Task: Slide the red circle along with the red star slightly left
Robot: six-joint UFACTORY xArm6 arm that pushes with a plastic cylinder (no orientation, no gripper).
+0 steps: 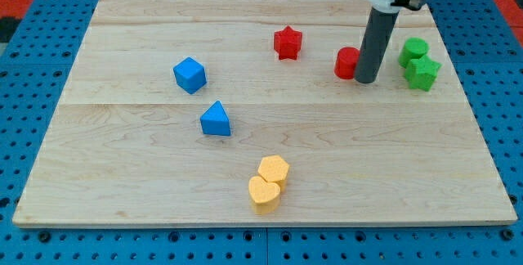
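Yellow heart [263, 193] sits closest. No jaws here, just my tip [365, 79] touching the red circle [346, 63] at 3 o'clock; light, slippery, push it centered toward the red star [288, 42].

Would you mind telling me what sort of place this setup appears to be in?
Most likely a robotics lab bench for tabletop pushing tests. A wooden board lies on a blue perforated surface, small coloured blocks such as the red star are scattered on it, and my tip rests right beside the red circle.
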